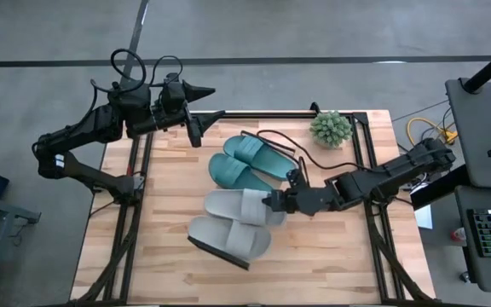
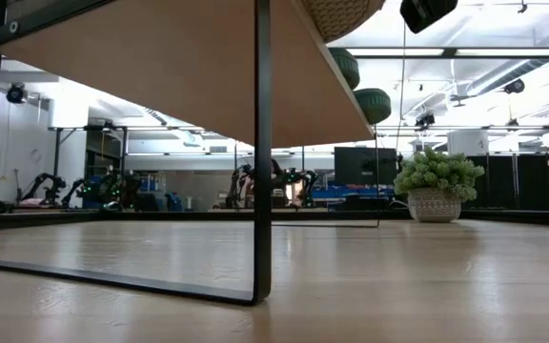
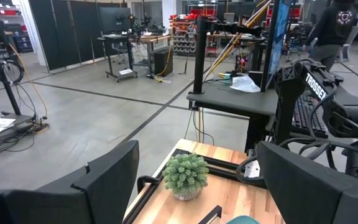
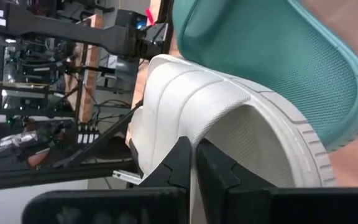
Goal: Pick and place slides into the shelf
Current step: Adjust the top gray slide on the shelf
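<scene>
Two dark teal slides (image 1: 250,160) and two light grey slides lie side by side in the middle of the high view. The shelf (image 2: 160,67) fills the low view from below as a wood plank on a dark frame leg (image 2: 262,143), with the teal slides (image 2: 375,103) showing over its edge. My right gripper (image 1: 273,203) reaches in from the table's right and is shut on the farther grey slide (image 1: 239,207). The nearer grey slide (image 1: 228,239) lies over a dark frame edge (image 1: 220,256). My left gripper (image 1: 198,128) hangs open above the table's far left corner, touching nothing. My right gripper (image 4: 195,165) pinches the farther grey slide between its two fingers at the edge of the wide strap (image 4: 185,134), where it runs down to the sole. The fingers (image 4: 215,169) come in slanting down from the table's right. I cannot tell whether the slide is lifted.
A small potted plant (image 1: 331,128) stands near the table's far right corner, also seen in the low view as the plant (image 2: 434,186). Dark cables (image 1: 271,136) loop beside the teal slides. Bare wooden tabletop (image 1: 143,247) shows at the near left.
</scene>
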